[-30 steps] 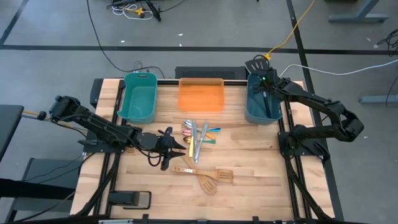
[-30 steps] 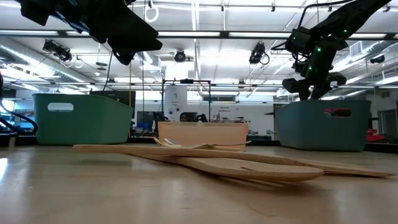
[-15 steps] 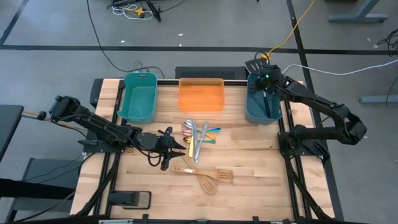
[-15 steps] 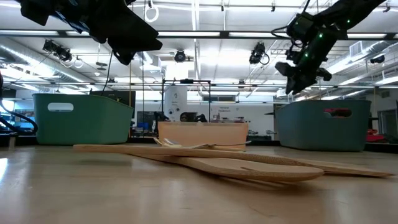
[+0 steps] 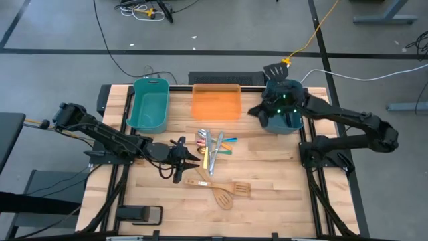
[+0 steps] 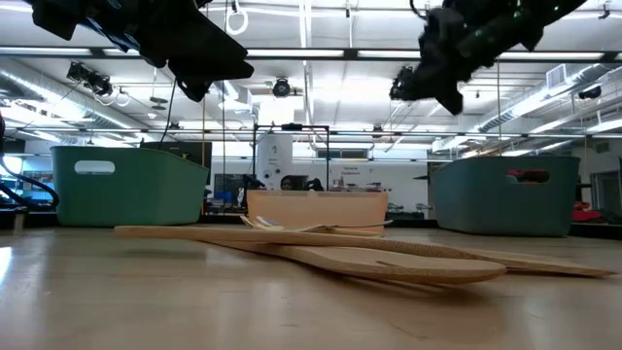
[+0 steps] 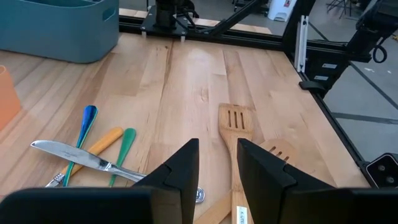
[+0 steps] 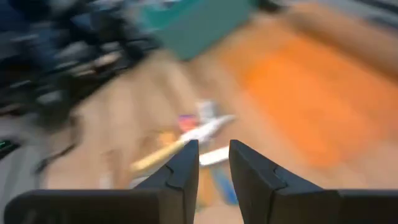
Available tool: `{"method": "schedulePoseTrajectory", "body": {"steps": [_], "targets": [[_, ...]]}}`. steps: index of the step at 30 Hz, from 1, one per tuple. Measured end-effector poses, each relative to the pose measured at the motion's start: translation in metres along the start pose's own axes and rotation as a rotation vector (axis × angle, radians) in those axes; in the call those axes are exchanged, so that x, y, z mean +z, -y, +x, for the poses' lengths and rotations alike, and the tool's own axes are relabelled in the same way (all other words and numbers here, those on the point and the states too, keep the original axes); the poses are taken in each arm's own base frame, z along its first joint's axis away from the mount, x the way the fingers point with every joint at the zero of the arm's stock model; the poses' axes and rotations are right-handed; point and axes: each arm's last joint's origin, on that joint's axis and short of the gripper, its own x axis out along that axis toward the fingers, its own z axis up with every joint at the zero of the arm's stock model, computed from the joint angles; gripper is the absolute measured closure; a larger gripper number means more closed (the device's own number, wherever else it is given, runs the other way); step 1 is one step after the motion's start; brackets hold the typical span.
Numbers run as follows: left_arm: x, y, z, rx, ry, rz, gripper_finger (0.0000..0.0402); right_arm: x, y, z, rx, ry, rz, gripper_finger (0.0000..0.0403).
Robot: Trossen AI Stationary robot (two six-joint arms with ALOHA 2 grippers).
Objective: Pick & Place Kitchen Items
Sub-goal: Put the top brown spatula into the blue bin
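Hovering over the right teal tub (image 5: 284,119) at the far right of the worktop (image 5: 267,174), the right end effector (image 5: 257,110) carries nothing; its fingers (image 8: 180,171) stand a narrow gap apart with nothing between them. A black turner (image 5: 273,71) pokes out past the tub's far rim.

The left end effector (image 5: 188,159) waits well above the worktop just left of the utensil cluster, its fingers (image 7: 180,168) likewise slightly parted and empty.

The remaining kitchen items lie mid-worktop, in front of the orange tray (image 5: 216,102). Silver cutlery (image 5: 212,150) lies across small coloured-handled pieces (image 5: 227,142). Nearer the front edge, two pale wooden spatulas (image 5: 224,191) cross each other; the left wrist view shows the slotted spatula (image 7: 235,134) lying flat just ahead of the fingers, with a knife (image 7: 81,157) over blue, yellow and green handles beside it. The left teal tub (image 5: 150,104) stands at the far left.
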Motion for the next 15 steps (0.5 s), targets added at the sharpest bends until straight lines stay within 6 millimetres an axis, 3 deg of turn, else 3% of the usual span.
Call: {"method": "schedulePoseTrajectory", "body": {"steps": [8, 15], "targets": [[0.0, 0.0, 0.0, 0.0, 0.0, 0.0, 0.0287, -0.017, -0.066, 0.011, 0.255, -0.014, -0.121, 0.0304], [0.0, 0.0, 0.0, 0.0, 0.001, 0.001, 0.0287, -0.05, -0.125, 0.016, 0.362, -0.039, -0.22, 0.0304]]}}
